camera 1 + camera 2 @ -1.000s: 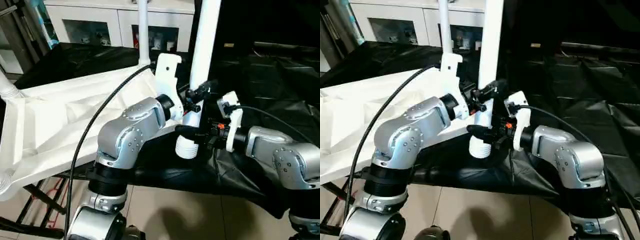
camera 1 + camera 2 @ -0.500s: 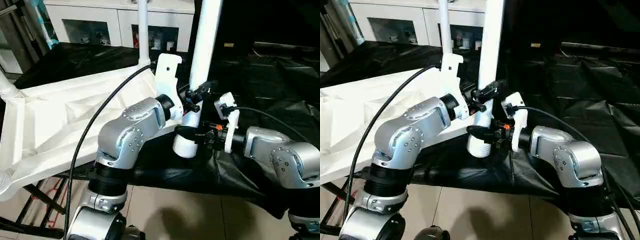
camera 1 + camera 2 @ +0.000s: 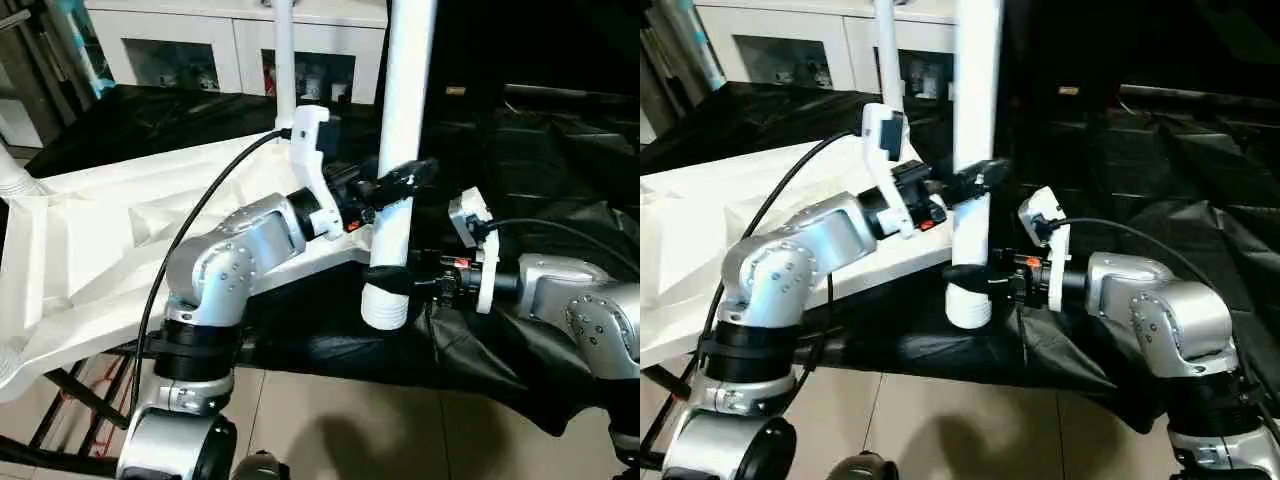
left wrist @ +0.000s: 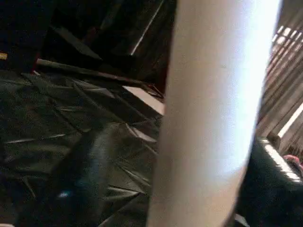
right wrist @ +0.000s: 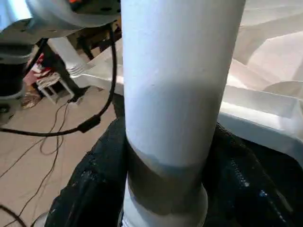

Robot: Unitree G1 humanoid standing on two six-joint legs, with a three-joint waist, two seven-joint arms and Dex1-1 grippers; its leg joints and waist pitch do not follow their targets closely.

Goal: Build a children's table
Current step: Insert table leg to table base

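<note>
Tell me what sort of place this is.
Probably an indoor lab or test room: a work surface draped in black sheeting, a white glass-door cabinet behind it, and loose cables on a tiled floor.

It looks like a robot test room set up inside an ordinary indoor space. Crinkled black plastic sheeting is draped over the work surface, which stands on black crossed metal legs over a beige tiled floor. At the far left stands a white glass-door cabinet with small items on its shelves. Loose black cables trail across the floor.
</note>
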